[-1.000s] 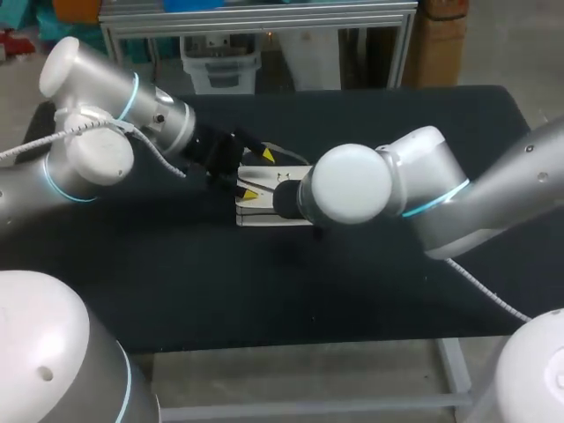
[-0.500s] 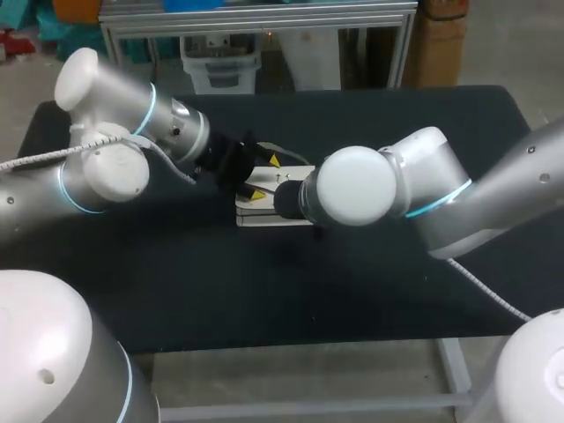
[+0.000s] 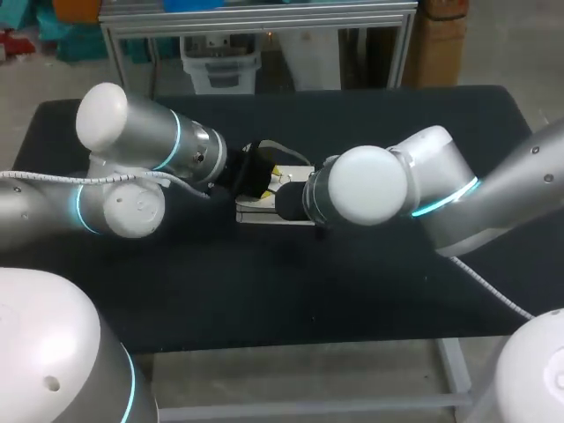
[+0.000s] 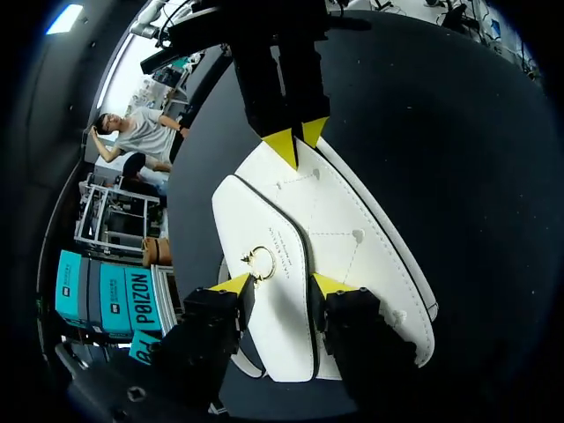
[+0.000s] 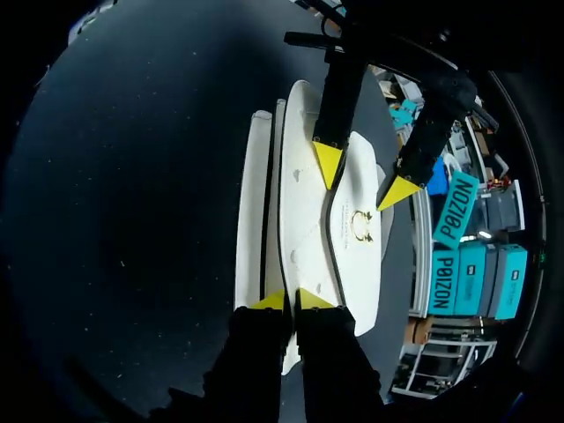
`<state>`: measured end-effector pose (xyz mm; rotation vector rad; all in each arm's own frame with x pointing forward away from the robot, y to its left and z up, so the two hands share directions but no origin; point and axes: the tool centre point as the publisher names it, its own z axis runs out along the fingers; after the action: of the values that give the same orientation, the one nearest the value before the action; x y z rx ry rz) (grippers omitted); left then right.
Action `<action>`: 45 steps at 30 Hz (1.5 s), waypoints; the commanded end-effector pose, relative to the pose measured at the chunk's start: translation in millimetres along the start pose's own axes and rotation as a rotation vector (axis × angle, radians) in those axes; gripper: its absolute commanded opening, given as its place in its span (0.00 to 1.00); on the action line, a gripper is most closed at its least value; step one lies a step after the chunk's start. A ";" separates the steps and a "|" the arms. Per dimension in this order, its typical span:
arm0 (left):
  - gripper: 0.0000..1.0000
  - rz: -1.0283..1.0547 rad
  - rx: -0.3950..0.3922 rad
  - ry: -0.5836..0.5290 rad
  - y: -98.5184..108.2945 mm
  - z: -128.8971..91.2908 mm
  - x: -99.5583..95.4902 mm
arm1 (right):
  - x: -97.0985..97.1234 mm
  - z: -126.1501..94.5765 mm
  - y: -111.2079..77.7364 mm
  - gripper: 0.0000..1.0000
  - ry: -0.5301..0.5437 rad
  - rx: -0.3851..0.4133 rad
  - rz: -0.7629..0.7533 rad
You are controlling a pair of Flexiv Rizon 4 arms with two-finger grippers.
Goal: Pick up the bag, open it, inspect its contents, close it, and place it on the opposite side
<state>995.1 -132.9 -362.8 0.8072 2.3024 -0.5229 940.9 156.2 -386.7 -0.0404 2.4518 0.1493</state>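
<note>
At the centre of the table (image 3: 264,291), head view, the white bag (image 3: 260,214) lies flat, well clear of every edge. The left arm (image 3: 141,145) enters from the left edge and holds the left gripper (image 3: 278,176) over the bag's far-left part. The right arm (image 3: 366,185) enters from the right edge, and its wrist hides its own fingers and much of the bag. Left wrist view: the left gripper (image 4: 282,284) is spread, its yellow tips on either side of the flap (image 4: 264,220), about level with the gold ring clasp (image 4: 259,262). Contact with the flap cannot be confirmed. Opposite it, the right gripper (image 4: 295,145) has its tips nearly together at the bag's far end. Right wrist view: the right gripper (image 5: 292,300) is pinched on a thin edge of the bag (image 5: 308,211). Ahead, the left gripper (image 5: 363,176) straddles the flap, one tip over the bag, the other beyond its side edge.
</note>
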 end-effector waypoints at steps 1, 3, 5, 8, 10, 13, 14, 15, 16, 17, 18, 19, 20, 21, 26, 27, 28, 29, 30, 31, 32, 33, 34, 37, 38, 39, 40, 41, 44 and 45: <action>0.23 -0.023 -0.043 -0.025 2.2 12.1 0.2 | 2.6 0.2 1.1 0.00 0.000 -0.015 -0.012; 0.00 -0.043 -0.044 -0.035 5.9 10.4 -2.5 | 3.0 -0.4 1.8 0.00 0.001 -0.020 -0.021; 0.00 -0.058 -0.029 -0.041 9.2 8.3 -4.6 | 3.5 -0.7 2.5 0.00 0.004 -0.026 -0.032; 0.00 -0.077 -0.016 -0.045 11.8 4.4 -7.5 | 3.8 -0.9 3.2 0.00 0.008 -0.034 -0.046; 0.00 -0.091 0.005 -0.043 13.3 1.1 -9.7 | 3.8 -0.9 3.2 0.00 0.011 -0.040 -0.052; 0.00 -0.101 0.017 -0.047 14.5 -5.6 -12.4 | 4.0 -0.6 2.8 0.00 0.019 -0.057 -0.064; 0.00 -0.104 0.016 -0.049 14.4 -7.9 -13.4 | 4.1 -0.3 2.6 0.00 0.022 -0.063 -0.069; 0.00 -0.108 0.018 -0.051 14.5 -10.3 -14.5 | 4.3 0.1 2.4 0.00 0.025 -0.068 -0.072; 0.00 -0.116 0.029 -0.052 14.5 -13.1 -15.9 | 4.4 0.6 2.2 0.00 0.029 -0.074 -0.079; 0.00 -0.130 0.034 -0.051 14.9 -15.5 -17.7 | 4.6 1.0 2.2 0.00 0.036 -0.087 -0.089; 0.00 -0.142 0.037 -0.048 15.0 -17.4 -19.9 | 5.0 1.4 2.2 0.00 0.039 -0.092 -0.096; 0.00 -0.155 0.041 -0.048 15.4 -19.9 -22.5 | 5.4 1.8 2.3 0.00 0.046 -0.096 -0.109; 0.00 -0.166 0.054 -0.046 15.7 -23.0 -24.8 | 5.7 2.4 2.5 0.00 0.049 -0.101 -0.117; 0.00 -0.179 0.060 -0.042 16.5 -26.1 -27.4 | 5.9 2.7 2.5 0.00 0.054 -0.106 -0.125; 0.00 -0.238 0.080 -0.029 19.4 -42.6 -40.1 | 6.7 4.1 1.6 0.00 0.074 -0.132 -0.159; 0.00 -0.255 0.077 -0.025 20.0 -45.4 -42.3 | 6.9 4.4 1.4 0.00 0.081 -0.137 -0.170; 0.00 -0.271 0.090 -0.012 20.8 -47.6 -44.2 | 7.1 4.7 1.2 0.00 0.085 -0.142 -0.178; 0.00 -0.281 0.102 -0.004 21.6 -49.6 -46.0 | 7.4 5.0 1.2 0.00 0.088 -0.143 -0.184; 0.00 -0.287 0.095 -0.006 21.9 -51.2 -46.8 | 7.5 5.3 1.1 0.00 0.091 -0.143 -0.189; 0.00 -0.293 0.089 0.000 22.0 -52.4 -47.8 | 7.5 5.4 1.1 0.00 0.092 -0.143 -0.191; 0.00 -0.304 0.086 0.006 22.2 -53.4 -48.8 | 7.5 5.5 1.1 0.00 0.093 -0.143 -0.193; 0.00 -0.311 0.088 0.009 22.6 -54.1 -49.4 | 7.4 5.6 1.1 0.00 0.093 -0.145 -0.196; 0.00 -0.314 0.086 0.014 22.8 -54.3 -49.6 | 7.4 5.7 1.0 0.00 0.094 -0.148 -0.199; 0.00 -0.313 0.090 0.021 22.9 -54.4 -49.0 | 6.8 6.0 0.9 0.00 0.099 -0.151 -0.206; 0.00 -0.310 0.091 0.022 22.6 -53.9 -47.9 | 6.5 6.2 0.9 0.00 0.100 -0.152 -0.208; 0.20 -0.305 0.092 0.025 22.6 -53.2 -46.9 | 6.2 6.3 1.1 0.00 0.101 -0.152 -0.210; 0.38 -0.303 0.094 0.027 22.7 -52.2 -45.6 | 5.9 6.4 1.2 0.00 0.103 -0.154 -0.212; 0.52 -0.299 0.092 0.028 22.8 -50.8 -44.1 | 5.6 6.5 1.4 0.00 0.104 -0.155 -0.213; 0.95 -0.297 0.100 0.035 23.9 -47.3 -38.7 | 4.6 7.1 2.4 0.00 0.108 -0.156 -0.216; 0.97 -0.299 0.103 0.040 24.1 -46.5 -36.9 | 4.4 7.4 2.7 0.00 0.109 -0.157 -0.216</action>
<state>1011.7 -106.3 -302.8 0.5220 2.4704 -0.7542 939.6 159.9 -391.3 -0.3858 2.5135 0.2503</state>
